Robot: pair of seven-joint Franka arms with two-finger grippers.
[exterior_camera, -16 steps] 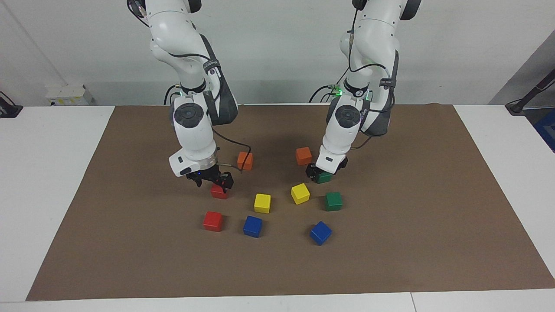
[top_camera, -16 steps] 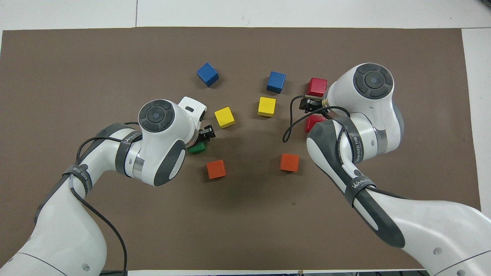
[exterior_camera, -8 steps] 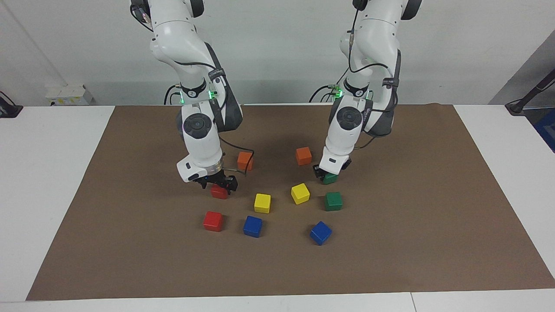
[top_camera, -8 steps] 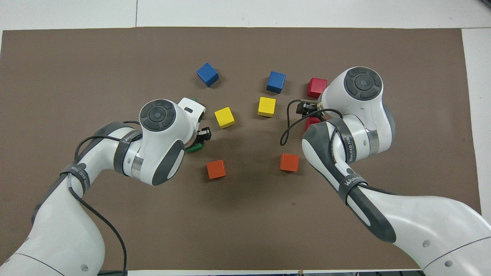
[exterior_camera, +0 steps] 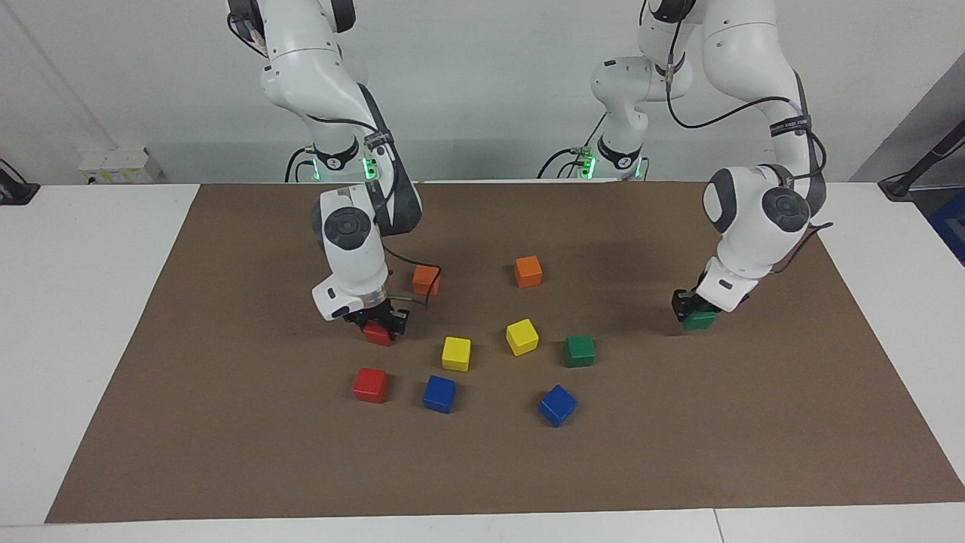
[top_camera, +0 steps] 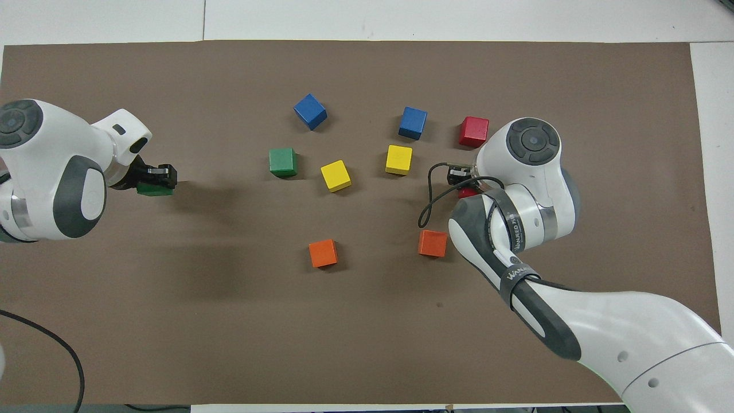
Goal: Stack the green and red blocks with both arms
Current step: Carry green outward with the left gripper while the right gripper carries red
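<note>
- Currently, left gripper point(exterior_camera: 697, 311) clamps a green block point(exterior_camera: 700, 320) toward the left arm's end of the table.
- Right gripper point(exterior_camera: 379, 320) clamps a red block point(exterior_camera: 376, 334).
- No stack yet; second green block point(exterior_camera: 580, 351) and second red block point(exterior_camera: 370, 385) lie loose.

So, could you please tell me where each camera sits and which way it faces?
Facing view: high across the table, looking at both arms, bases to claws; left claw grips a green block.
Overhead view: above the robots' end, looking steeply down; forearms enter from below.
Shared: brown mat, scattered cubes, right claw on a red block.
</note>
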